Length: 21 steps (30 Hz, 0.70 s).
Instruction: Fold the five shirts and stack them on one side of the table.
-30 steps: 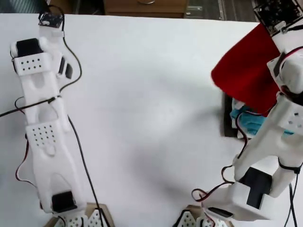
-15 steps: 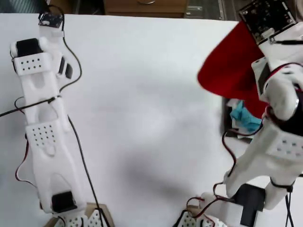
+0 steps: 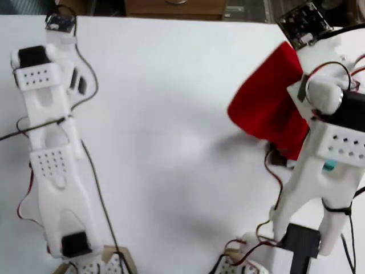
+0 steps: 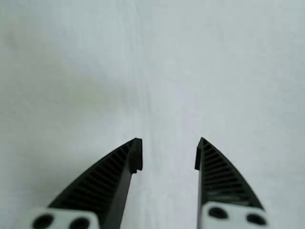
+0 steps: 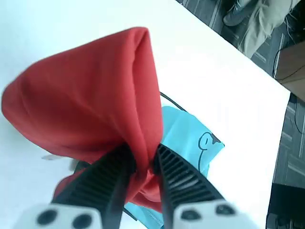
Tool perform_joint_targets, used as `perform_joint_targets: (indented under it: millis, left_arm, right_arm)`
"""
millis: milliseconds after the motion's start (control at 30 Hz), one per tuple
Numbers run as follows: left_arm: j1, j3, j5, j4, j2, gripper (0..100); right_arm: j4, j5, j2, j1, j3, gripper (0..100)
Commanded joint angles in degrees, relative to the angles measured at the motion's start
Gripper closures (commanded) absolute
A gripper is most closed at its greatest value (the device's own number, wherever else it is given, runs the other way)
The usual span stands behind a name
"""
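Note:
A red shirt (image 3: pixel 268 103) hangs bunched in the air at the table's right side, pinched by my right gripper (image 5: pixel 143 164), which is shut on a fold of the red shirt (image 5: pixel 90 109). Under it lies a light blue shirt (image 5: pixel 188 136) with a black outline drawing, on top of a dark garment (image 3: pixel 278 157). My left gripper (image 4: pixel 167 155) is open over bare white table, nothing between its fingers. The left arm (image 3: pixel 48 131) lies stretched along the table's left side.
The white table (image 3: pixel 171 142) is bare between the two arms. Arm bases and wires sit at the near edge (image 3: pixel 245 257). Beyond the far edge are a wooden cabinet (image 3: pixel 177 8) and grey floor (image 5: pixel 228 33).
My right arm has lifted the red shirt and carried it slightly leftward, still over the pile. The left arm has stayed still.

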Motion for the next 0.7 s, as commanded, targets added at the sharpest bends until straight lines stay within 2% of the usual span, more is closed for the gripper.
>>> perform_joint_targets:
  millis: [0,467,667]
  left_arm:
    - [0.1,-2.1,0.4,0.6,-0.9,79]
    - [0.3,-2.0,0.4,0.6,-0.3,79]
    - [0.2,-2.0,0.4,0.9,-0.3,79]
  right_arm:
    - [-4.4,-0.1,-1.6,2.9,2.3,98.0]
    - [-20.7,0.2,-1.3,15.6,14.8,98.0]
    - [-26.5,0.2,5.9,19.6,17.5,98.0]
